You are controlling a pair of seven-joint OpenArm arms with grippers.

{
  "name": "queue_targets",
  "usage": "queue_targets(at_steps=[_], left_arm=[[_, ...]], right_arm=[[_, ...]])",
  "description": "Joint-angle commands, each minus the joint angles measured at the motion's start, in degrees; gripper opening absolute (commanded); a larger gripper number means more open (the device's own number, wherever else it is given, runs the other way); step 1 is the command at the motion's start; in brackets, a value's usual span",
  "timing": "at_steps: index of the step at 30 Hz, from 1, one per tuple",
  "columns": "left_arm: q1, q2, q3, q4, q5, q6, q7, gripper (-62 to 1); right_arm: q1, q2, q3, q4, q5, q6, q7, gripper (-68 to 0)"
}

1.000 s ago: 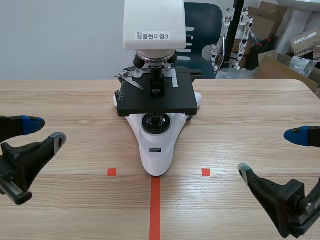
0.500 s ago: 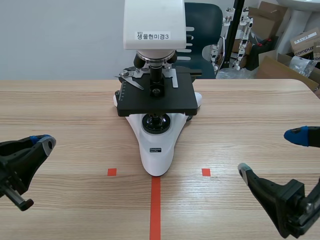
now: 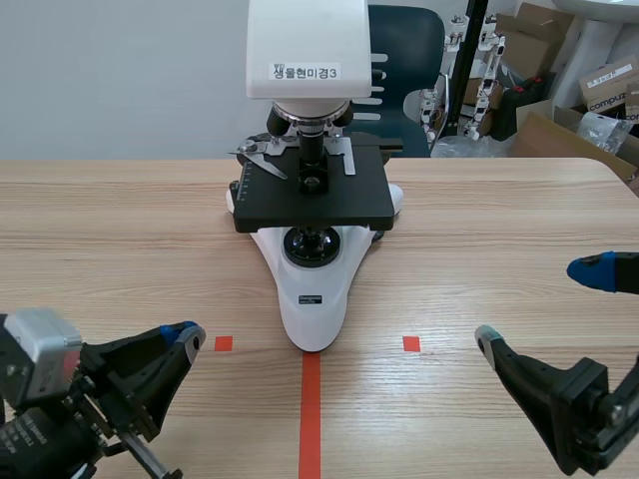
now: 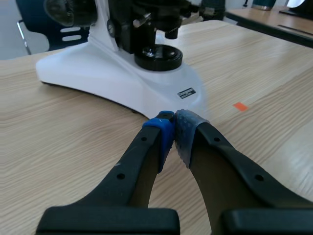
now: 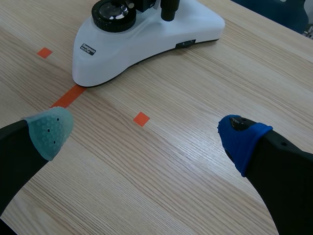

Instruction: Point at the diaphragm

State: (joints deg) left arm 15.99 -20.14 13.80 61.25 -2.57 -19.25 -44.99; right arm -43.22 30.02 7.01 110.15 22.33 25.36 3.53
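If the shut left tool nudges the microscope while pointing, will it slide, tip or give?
Probably rigid and heavy; the microscope looks solidly built. Its wide white base likely resists a low nudge. The bulky head sits high, so a high push might tip it.

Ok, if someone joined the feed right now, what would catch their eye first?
The white and black microscope, standing centrally just beyond the orange-red tape line. Next, the left gripper low at the near left, fingers shut and aimed toward the microscope's base, while the right gripper sits at the near right with fingers wide apart.
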Motion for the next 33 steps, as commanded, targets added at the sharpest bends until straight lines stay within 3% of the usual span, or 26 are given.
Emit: queue_targets(at_steps=[1,3,17,25,33], left_arm=[[-1.70,0.50,0.37,-0.22,-0.24,0.72,-0.61,-57.3],[-3.06,1.44,1.40,-2.10,1.70,1.20,-0.66,-57.3],[-7.15,6.80,6.58,-5.62,2.23,3.45,-3.63,-57.3],[-8.57,7.10,8.22,-5.62,2.16,3.54,-5.86,-57.3],[-8.57,7.13,8.20,-7.37,1.70,10.45,-8.37,-57.4]], right_arm=[[0.22,0.61,0.07,1.29,0.39,-0.02,0.72,0.4],[0.22,0.61,0.07,1.29,0.39,-0.02,0.70,0.4],[0.22,0.61,0.07,1.29,0.39,-0.04,0.72,0.4],[0.22,0.61,0.07,1.29,0.39,-0.04,0.72,0.4],[0.22,0.61,0.07,1.29,0.39,-0.04,0.72,0.4]])
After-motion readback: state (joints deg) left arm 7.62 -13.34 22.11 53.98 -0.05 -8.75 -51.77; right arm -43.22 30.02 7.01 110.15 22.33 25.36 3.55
